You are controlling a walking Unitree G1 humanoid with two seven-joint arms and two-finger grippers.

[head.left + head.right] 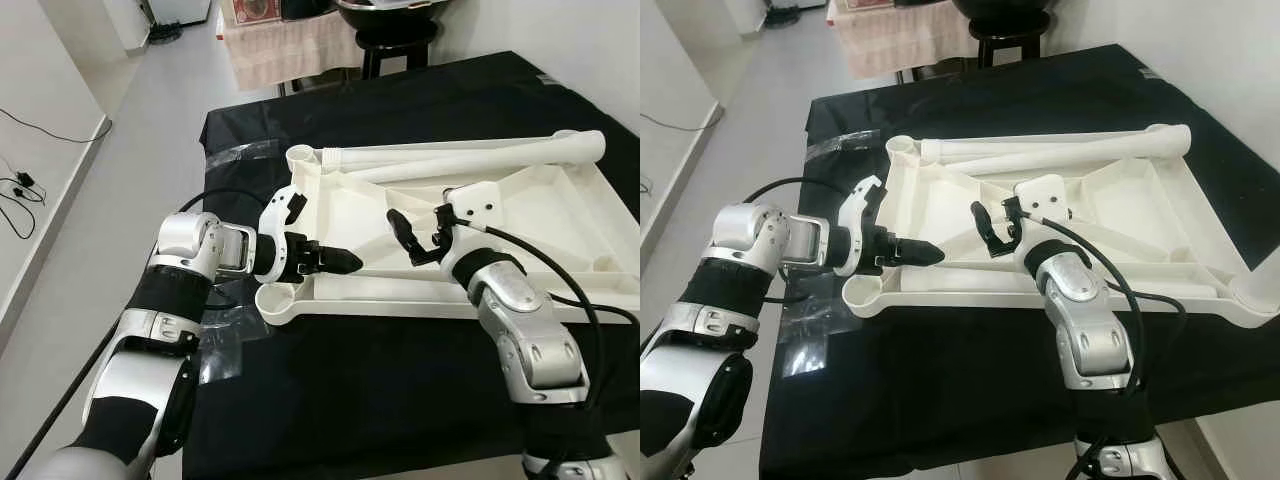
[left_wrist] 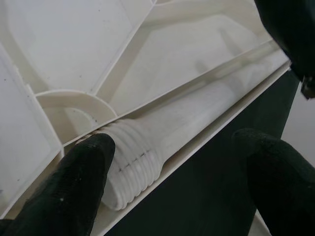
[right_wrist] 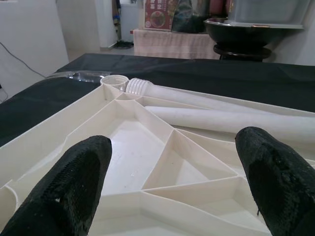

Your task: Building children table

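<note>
We are moving the spread left gripper [image 2: 172, 182] askew over the leg [image 2: 162, 142], probably loose; right gripper [image 1: 425, 238] is hovering apart over tabletop [image 1: 540, 205].

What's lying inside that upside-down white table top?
Inside the table top, between its ribs, lie white table legs along the far edge, and another threaded leg along the near edge by the left hand. The leg's far end cannot be seen.
</note>
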